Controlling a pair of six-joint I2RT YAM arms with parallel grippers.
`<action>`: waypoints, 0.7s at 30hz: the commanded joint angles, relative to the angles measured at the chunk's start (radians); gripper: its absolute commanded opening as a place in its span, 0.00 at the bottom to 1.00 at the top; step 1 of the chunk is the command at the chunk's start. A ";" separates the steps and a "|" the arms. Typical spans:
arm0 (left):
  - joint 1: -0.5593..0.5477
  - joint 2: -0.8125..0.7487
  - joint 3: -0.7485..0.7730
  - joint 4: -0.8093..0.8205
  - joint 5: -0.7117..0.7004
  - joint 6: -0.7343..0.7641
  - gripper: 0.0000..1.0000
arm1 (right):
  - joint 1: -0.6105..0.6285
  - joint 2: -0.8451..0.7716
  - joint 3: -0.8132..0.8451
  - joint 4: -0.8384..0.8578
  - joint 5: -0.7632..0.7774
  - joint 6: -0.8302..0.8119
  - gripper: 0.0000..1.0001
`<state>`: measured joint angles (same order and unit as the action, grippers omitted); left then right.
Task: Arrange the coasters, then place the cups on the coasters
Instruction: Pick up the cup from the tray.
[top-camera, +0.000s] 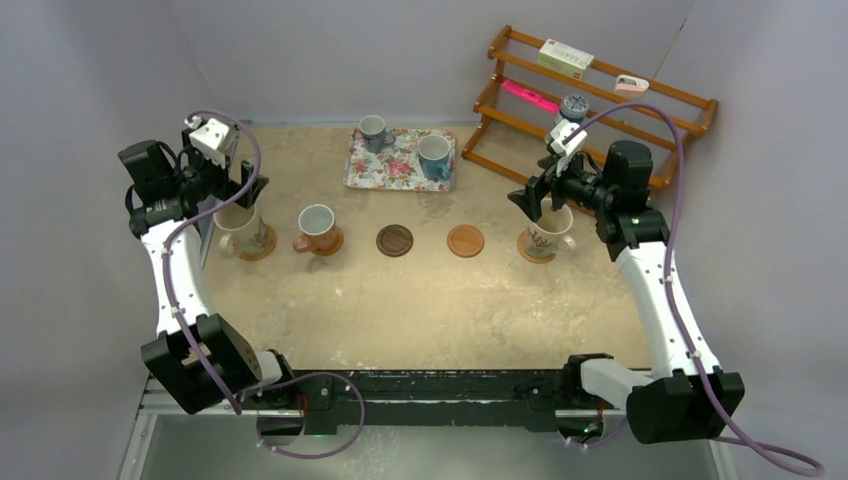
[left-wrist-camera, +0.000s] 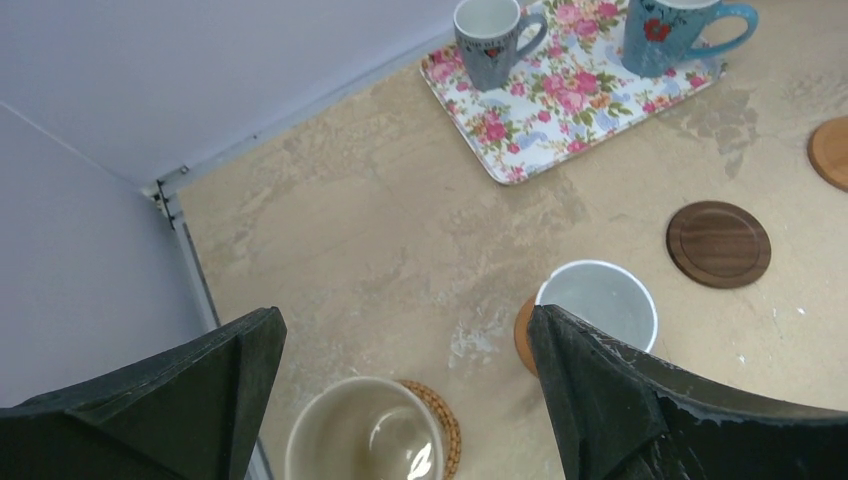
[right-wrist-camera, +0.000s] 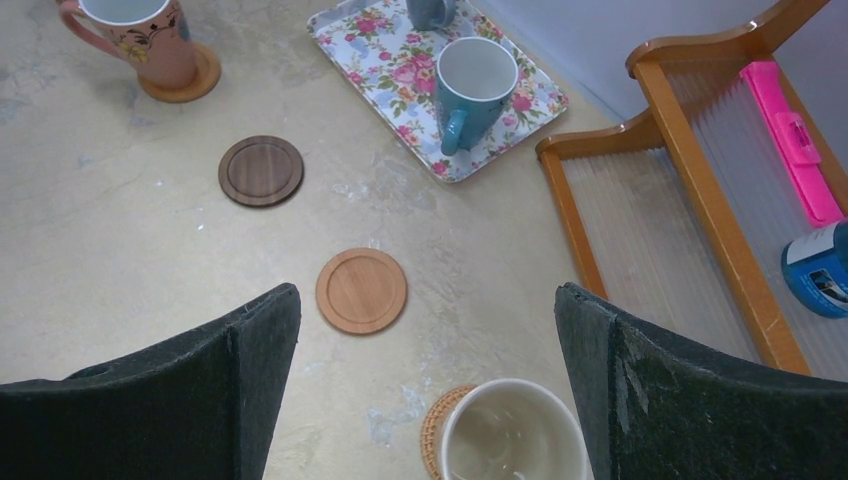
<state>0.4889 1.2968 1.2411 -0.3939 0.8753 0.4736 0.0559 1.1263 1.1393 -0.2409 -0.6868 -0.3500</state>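
Cream ceramic nearest, at both ends of the row: left cream mug (top-camera: 238, 228) seated on the left woven coaster (top-camera: 264, 245), right cream mug (top-camera: 550, 232) on the right woven coaster (top-camera: 525, 250). Directly above them, left gripper (top-camera: 250, 190) and right gripper (top-camera: 527, 200), jaws spread wide on both, nothing held, fingers well above the rims. Main hazard here: a sideways swing before enough lift, clipping a rim, dragging mug and coaster out of line or tipping a tall mug.

Along the same row toward the middle: reddish-orange mug (top-camera: 317, 228) on a tan coaster (top-camera: 333, 245), then two bare discs well apart, the dark wood coaster (top-camera: 394, 240) and the plain tan coaster (top-camera: 465, 240). Probably light and loose, so likely to skid if brushed by a low wrist or a trailing cable.

Farther back, on the floral tray (top-camera: 398, 172): small grey-blue mug (top-camera: 373, 130) and light blue mug (top-camera: 434, 155), not yet on coasters. Likely trouble there:
- pinching a thin wall and letting the mug swivel in the pads
- nudging the neighbouring mug on approach
- setting down off-centre, base overhanging the disc and rocking

Farthest, the wooden rack (right-wrist-camera: 700, 190), near the right arm and easy to strike on a wide reach.
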 joint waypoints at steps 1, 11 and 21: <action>0.004 -0.037 -0.047 -0.022 0.004 0.059 1.00 | 0.029 0.010 0.011 0.023 0.031 -0.013 0.99; 0.004 -0.170 -0.248 0.004 -0.041 0.114 1.00 | 0.138 0.082 0.055 0.017 0.147 -0.033 0.99; 0.004 -0.367 -0.490 0.376 -0.141 -0.191 1.00 | 0.287 0.216 0.097 0.064 0.311 -0.029 0.99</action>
<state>0.4889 0.9691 0.7967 -0.2260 0.7792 0.4400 0.2909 1.3048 1.1954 -0.2264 -0.4751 -0.3752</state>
